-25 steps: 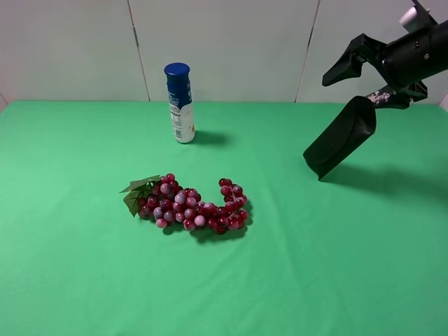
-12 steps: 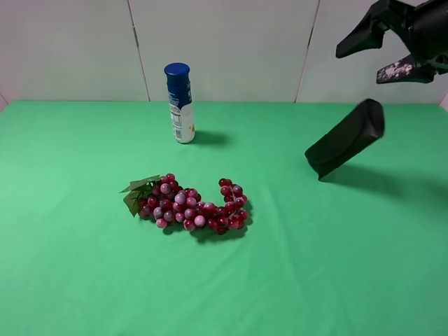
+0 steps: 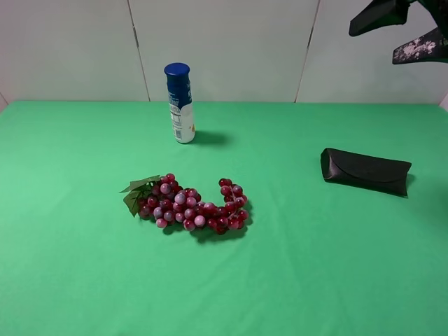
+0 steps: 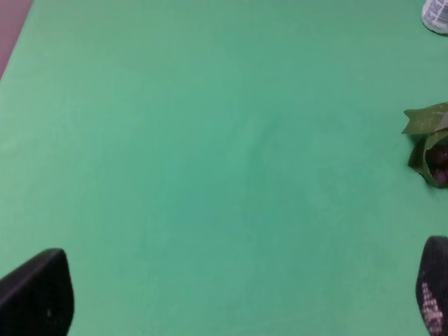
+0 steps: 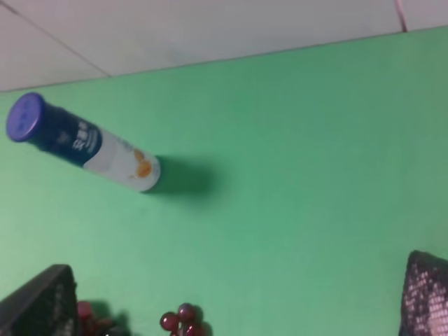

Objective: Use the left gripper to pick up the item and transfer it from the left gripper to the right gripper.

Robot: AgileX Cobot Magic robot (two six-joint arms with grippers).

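The case (image 3: 365, 171) lies flat on the worktop (image 3: 294, 280), well below the right jaws (image 3: 406, 31), spread wide and empty. Left jaws (image 4: 231, 297) likewise gape, holding nothing.

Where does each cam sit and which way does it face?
Exterior high: above the table front, looking down and back at the green cloth, flat black leather-like case, red grape bunch, blue-capped white bottle; right gripper at top corner.
Left wrist: faces bare cloth; open left gripper, grape leaves at edge.
Right wrist: faces bottle and wall; open jaws.
Shared: bottle, grapes.
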